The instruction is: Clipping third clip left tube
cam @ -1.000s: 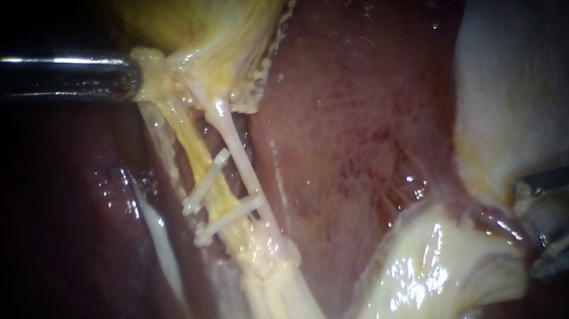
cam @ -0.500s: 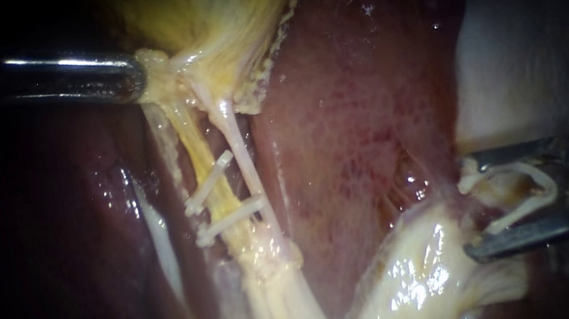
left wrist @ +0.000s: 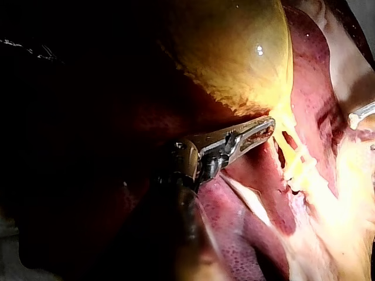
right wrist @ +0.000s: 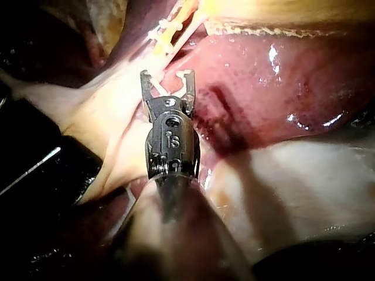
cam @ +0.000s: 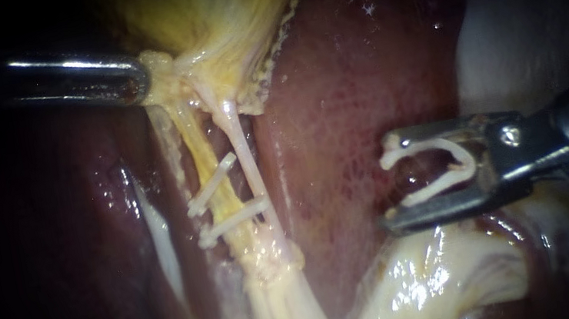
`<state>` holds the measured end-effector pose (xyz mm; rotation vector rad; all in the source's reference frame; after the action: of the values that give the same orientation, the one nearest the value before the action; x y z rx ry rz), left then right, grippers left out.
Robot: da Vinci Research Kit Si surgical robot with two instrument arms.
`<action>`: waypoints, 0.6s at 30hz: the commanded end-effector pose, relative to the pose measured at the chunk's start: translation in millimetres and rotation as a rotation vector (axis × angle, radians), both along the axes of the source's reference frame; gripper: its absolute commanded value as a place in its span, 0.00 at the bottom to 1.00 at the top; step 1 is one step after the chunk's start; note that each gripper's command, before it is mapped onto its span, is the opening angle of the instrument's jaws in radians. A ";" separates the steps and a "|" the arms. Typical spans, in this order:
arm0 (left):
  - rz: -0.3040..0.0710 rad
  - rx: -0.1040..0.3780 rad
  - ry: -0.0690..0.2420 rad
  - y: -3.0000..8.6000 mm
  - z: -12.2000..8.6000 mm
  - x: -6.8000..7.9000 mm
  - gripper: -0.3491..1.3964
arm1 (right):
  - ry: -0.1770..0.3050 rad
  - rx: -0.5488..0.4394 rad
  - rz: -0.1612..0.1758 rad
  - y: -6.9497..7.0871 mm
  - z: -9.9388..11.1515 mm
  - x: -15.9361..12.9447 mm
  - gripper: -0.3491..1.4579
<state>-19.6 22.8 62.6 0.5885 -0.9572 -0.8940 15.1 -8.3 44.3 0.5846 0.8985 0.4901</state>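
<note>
Two tubes run down from the gallbladder [cam: 210, 1]: the yellow left tube [cam: 198, 147] and the pale right tube [cam: 246, 154]. Two white clips [cam: 211, 184] [cam: 231, 222] lie across the left tube. My left instrument [cam: 139, 80] is shut on the yellowish tissue at the gallbladder's neck [left wrist: 275, 120] and holds it taut. My right instrument [cam: 389, 184] hovers over the liver [cam: 351, 93], well to the right of the tubes. Its jaws stand wide apart, holding an open white clip [cam: 431, 171] between them. The right wrist view shows the same loaded jaws [right wrist: 167, 79] short of the clipped tube [right wrist: 167, 32].
Pale glistening fatty tissue [cam: 430, 274] bulges below my right instrument's jaws. Dark liver [cam: 80, 242] lies to the left of the tubes. A whitish surface [cam: 516, 56] shows behind my right instrument's shaft.
My right instrument has come up from the lower right and moved leftward over the liver, carrying the open clip nearer the tubes. My left instrument and the two placed clips have stayed put.
</note>
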 end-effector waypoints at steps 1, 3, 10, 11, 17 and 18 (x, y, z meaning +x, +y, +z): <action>0.000 0.000 0.001 0.0 0.0 0.0 0.00 | -0.001 0.010 0.003 0.2 0.2 0.5 0.47; 0.000 0.000 0.001 -0.1 -0.1 0.0 0.00 | 0.006 0.027 -0.005 0.5 0.7 1.6 0.47; 0.001 0.001 -0.001 -0.1 -0.1 -0.1 0.00 | 0.021 0.099 -0.020 1.7 2.2 4.7 0.46; 0.001 0.001 -0.001 -0.1 -0.1 -0.1 0.00 | 0.023 0.113 -0.017 1.8 2.4 5.0 0.46; 0.001 0.000 0.000 -0.2 -0.1 -0.1 0.00 | 0.084 0.182 0.008 2.6 3.8 6.6 0.45; 0.001 0.000 0.000 -0.2 -0.1 -0.1 0.00 | 0.099 0.199 0.015 2.7 4.0 6.8 0.45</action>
<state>-19.7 22.6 62.4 0.5910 -0.9570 -0.8922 22.0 -5.4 48.4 0.8034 0.9607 0.5817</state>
